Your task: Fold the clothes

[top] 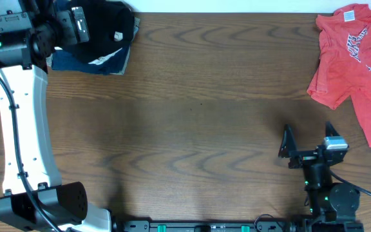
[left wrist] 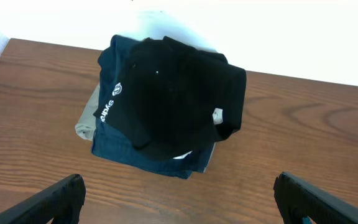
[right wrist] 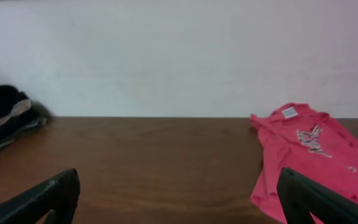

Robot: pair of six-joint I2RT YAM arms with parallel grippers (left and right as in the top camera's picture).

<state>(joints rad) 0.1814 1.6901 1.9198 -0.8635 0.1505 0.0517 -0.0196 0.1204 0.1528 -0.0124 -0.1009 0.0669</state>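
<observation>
A black garment with small white print lies on top of a folded stack at the table's far left corner. In the left wrist view the black garment covers a navy piece and a beige piece. My left gripper hovers above the stack, open and empty. A coral-red T-shirt with white print lies crumpled at the far right. My right gripper is open and empty near the front right, left of the T-shirt, with its fingers wide apart.
The brown wooden table spans the view between the stack and the T-shirt. A white wall stands behind the far edge. The stack also shows at the far left of the right wrist view.
</observation>
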